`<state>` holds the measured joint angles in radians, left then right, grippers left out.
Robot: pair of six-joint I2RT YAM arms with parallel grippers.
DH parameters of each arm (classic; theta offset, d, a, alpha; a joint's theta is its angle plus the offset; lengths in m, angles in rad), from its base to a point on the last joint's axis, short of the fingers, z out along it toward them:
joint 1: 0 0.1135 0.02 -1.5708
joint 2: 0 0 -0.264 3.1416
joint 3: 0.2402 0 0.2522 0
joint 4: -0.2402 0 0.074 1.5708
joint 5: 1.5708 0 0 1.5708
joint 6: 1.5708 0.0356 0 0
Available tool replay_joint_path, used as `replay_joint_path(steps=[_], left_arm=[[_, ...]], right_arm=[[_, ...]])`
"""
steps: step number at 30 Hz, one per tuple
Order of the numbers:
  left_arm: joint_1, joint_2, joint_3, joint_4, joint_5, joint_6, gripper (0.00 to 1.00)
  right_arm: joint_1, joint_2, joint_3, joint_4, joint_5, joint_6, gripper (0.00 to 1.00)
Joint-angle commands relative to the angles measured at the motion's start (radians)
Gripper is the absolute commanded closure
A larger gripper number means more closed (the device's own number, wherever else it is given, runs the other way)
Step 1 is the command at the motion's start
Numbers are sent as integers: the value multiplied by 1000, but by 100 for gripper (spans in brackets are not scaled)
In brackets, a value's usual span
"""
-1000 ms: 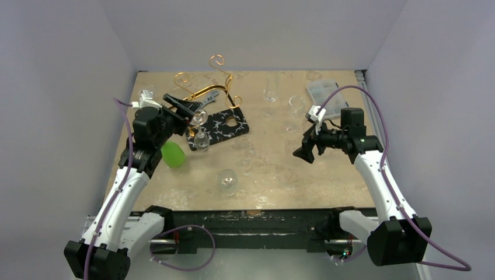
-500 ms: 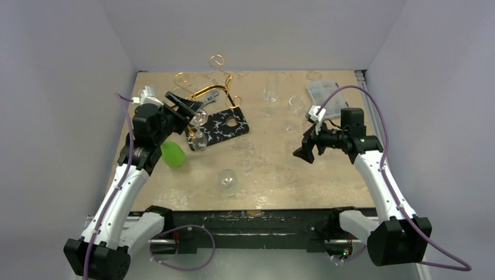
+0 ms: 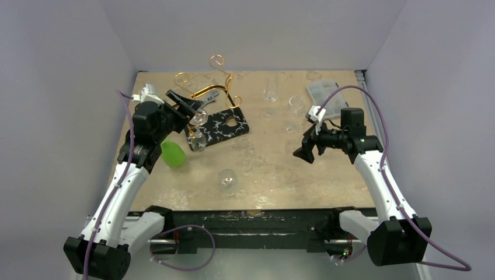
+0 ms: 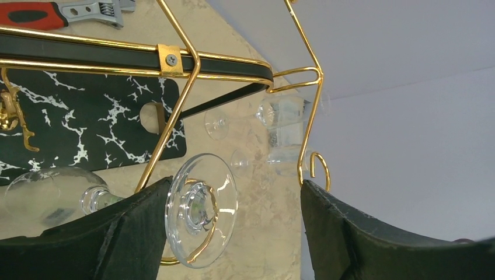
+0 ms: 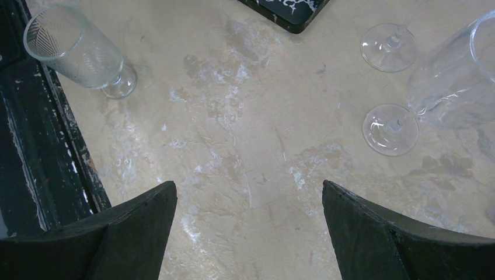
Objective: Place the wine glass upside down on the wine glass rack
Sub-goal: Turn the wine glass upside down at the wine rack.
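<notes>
We see the left gripper (image 4: 233, 198) shifted slightly, jaws wide around the foot of the wine glass (image 4: 201, 217), not clamping it. Right gripper (image 5: 248, 192) unmoved, jaws spread, holding nothing. Mottled beige tabletop (image 3: 274, 169), grey walls (image 3: 262, 29).

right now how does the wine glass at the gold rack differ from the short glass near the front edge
The wine glass is upside down, foot up at the gold rack; the short glass stands upright. The wine glass sits inside the open left tool; no tool is near the short glass. Both are clear glass.
</notes>
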<state>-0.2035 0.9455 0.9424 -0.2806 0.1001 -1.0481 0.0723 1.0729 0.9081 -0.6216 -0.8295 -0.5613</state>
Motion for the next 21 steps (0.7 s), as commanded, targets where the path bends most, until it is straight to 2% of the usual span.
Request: replay_joint_path(steps=[1,21], left_arm=[[-4,-2,70,12,-13,51,24],[-4,48,110,-29,-63,126,24]], right_arm=[[-3,-17,5,-3,-13,-14,9],[-3,-19,6,-6,-16,-17,9]])
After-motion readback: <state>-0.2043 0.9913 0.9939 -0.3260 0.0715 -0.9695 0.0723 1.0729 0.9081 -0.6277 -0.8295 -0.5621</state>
